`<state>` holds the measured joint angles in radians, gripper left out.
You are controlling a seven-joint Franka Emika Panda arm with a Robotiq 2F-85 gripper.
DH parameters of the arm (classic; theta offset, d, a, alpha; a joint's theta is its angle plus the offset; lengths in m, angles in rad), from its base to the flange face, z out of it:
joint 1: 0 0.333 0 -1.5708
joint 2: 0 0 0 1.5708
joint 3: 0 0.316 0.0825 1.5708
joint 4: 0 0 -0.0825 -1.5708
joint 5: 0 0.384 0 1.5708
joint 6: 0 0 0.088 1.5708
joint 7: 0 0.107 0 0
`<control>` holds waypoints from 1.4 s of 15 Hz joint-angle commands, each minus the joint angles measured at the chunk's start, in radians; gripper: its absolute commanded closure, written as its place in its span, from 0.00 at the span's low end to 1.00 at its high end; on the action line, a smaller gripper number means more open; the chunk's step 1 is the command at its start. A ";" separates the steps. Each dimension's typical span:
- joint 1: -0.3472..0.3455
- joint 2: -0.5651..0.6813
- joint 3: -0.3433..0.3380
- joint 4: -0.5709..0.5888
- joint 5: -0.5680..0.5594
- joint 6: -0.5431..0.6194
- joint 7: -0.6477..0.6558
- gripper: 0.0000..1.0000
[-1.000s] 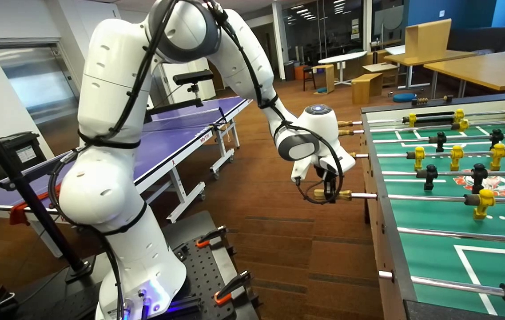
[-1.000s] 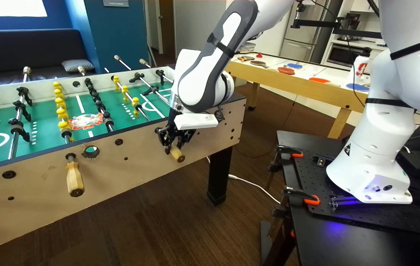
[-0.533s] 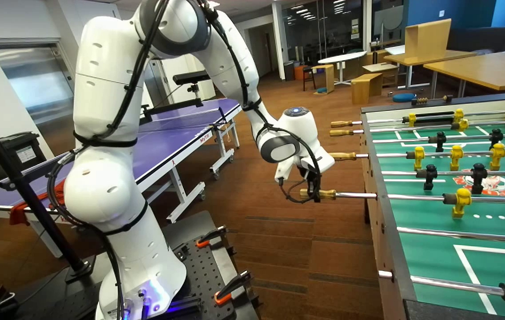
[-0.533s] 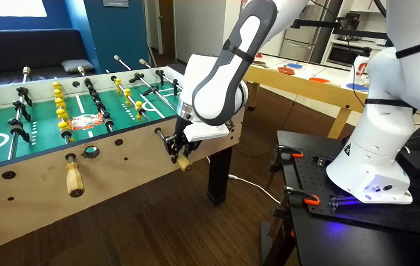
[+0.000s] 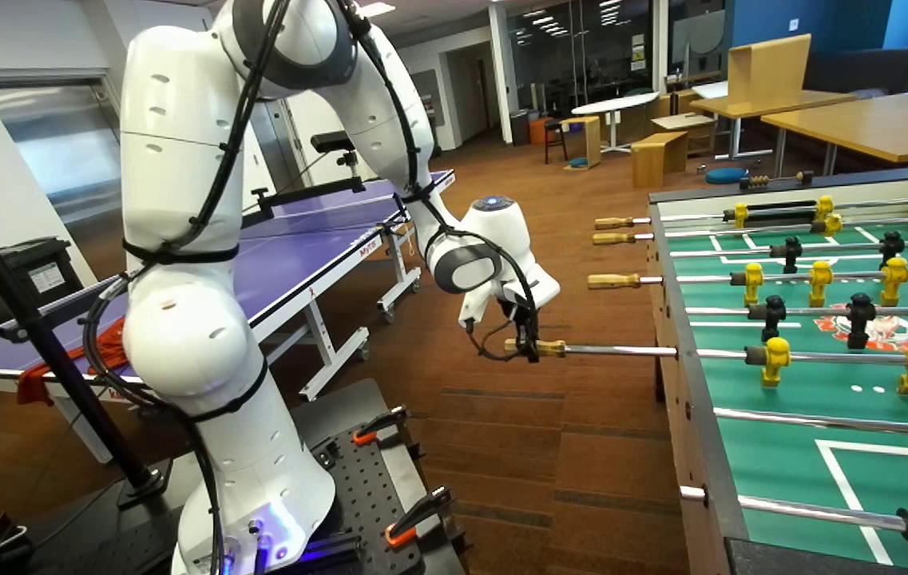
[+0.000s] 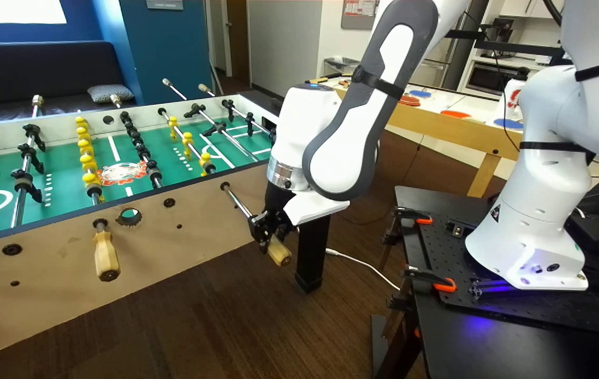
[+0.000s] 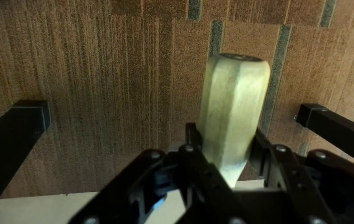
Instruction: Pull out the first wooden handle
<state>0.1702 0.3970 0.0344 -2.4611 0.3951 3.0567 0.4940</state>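
Far left in an exterior view, it's the white arm point(image 5: 174, 172), its topmost joint sliced off by the frame. The purple ping-pong table point(image 5: 302, 247) sits behind, part of it blocked from sight. On to the middle, and there's the gripper point(image 5: 529, 350), a dark tangle whose fingertips are hard to separate at this angle, clamped around the wooden handle point(image 5: 552, 348), pale wood peeping out on either side! Right of that, a long stretch of silver rod point(image 5: 621, 350) runs to the wall of the foosball game point(image 5: 707, 447), 3 more handles point(image 5: 613, 281) lined up farther back. 2 yellow players point(image 5: 777, 363) show on that rod, and the game itself is cut off at the right edge.

Left to right again, in an exterior view: the nearest of those 3 handles point(image 6: 106, 257) droops in full sight. Then the rod slants out, and the wooden handle is well apart from the wall, its neck covered by the gripper, its butt end poking free. Far right, the black worktop point(image 6: 489, 352) under the arm's base runs out of frame.

Wrist view: a black bar point(image 7: 11, 137) chopped by the left edge, hard to identify; then 2 fingers point(image 7: 192, 135), blurred lower down, pinching the handle between them, its neck lost in the linkage; then a matching bar point(image 7: 338, 130), cut off at the right.
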 commanded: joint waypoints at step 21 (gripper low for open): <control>0.233 -0.292 -0.181 -0.121 -0.242 -0.229 0.190 0.00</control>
<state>0.3731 0.2784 -0.0648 -2.5259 0.2781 2.9648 0.6005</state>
